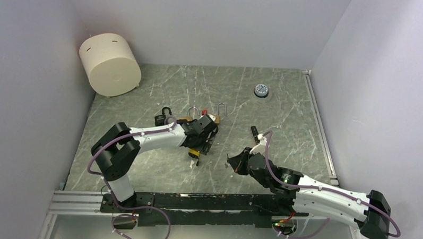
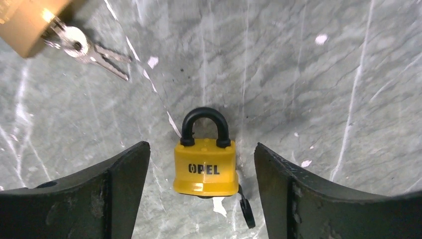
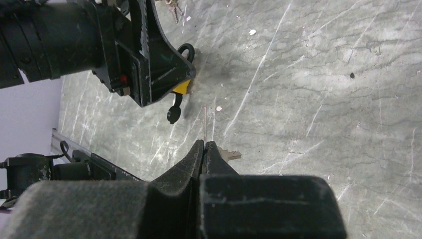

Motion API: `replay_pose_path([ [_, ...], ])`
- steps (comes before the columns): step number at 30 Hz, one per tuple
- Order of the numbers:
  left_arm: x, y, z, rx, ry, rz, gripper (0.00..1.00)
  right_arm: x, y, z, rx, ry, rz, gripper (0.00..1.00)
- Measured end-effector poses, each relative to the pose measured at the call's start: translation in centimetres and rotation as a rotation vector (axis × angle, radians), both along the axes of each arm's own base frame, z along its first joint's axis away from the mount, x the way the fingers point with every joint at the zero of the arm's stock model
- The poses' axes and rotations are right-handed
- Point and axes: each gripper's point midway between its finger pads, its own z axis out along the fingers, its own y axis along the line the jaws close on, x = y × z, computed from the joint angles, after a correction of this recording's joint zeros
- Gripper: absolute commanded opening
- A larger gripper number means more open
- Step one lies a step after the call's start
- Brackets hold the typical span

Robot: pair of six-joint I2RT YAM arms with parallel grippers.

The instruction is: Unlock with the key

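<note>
The yellow padlock lies flat on the table, its shackle pointing to 12 o'clock in the left wrist view. It sits between the fingers of the left gripper, which stand apart on either side and touch nothing. The right gripper has its fingers pressed together on the key, the blade of which pokes out at 12 o'clock of the tips. In the top view this gripper sits at about 4 o'clock from the padlock, near it but apart.

The padlock is not gripped, so a key pushed against it would probably slide or spin it on the smooth stone. A black flap hangs at 5 o'clock of the padlock's body, and it could get in the key's way. A good length of the key shows past the fingers, so it may twist in that pinch when it meets resistance. The two arms are also close enough to knock each other.

Only the left wrist view shows the gaps beside the padlock, and a brass padlock with spare keys at 10 o'clock. The right wrist view shows the held key best. The top view alone shows how the two arms lie to each other.
</note>
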Motion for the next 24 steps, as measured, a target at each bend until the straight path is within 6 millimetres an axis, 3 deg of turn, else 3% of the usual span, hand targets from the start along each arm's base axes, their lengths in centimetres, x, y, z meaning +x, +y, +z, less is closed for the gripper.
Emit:
replay_pose_path([
  [4, 1.1, -0.5, 1.4, -0.009, -0.054, 0.013, 0.66, 0.0, -0.1, 0.0, 0.003, -0.003, -0.001, 0.0],
  [9, 1.7, -1.1, 2.6, -0.035, -0.076, 0.054, 0.44, -0.1, -0.4, -0.7, -0.005, 0.0, -0.001, 0.0],
  [13, 2.1, -1.5, 2.4, -0.026, -0.054, 0.127, 0.42, -0.2, -0.5, -0.9, -0.009, 0.002, -0.001, 0.0],
  [24, 1.6, -1.6, -0.7, 0.058, 0.049, 0.239, 0.36, -0.1, -0.3, -1.0, -0.01, 0.001, 0.001, 0.0],
])
